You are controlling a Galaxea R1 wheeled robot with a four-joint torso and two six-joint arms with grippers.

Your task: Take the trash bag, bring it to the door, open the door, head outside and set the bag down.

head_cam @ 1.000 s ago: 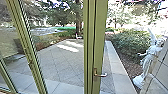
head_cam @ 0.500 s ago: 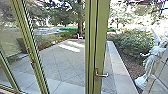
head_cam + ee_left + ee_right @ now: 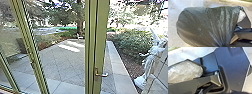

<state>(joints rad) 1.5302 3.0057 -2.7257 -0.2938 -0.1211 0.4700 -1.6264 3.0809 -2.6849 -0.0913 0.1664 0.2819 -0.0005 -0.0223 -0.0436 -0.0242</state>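
Close up in the left wrist view, the dark trash bag bulges, its gathered folds cut off; how the left gripper stands, I cannot tell. Beyond, a green door frame with its handle partly hides paving.

Glossy, creased dark plastic on the trash bag; shiny metallic door handle.

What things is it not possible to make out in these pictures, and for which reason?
- Contents of the bag: left wrist view, hidden by its dark film.
- Foot of the door: head view, cut off by the lower edge.
- White thing near the tree: head view, too small.
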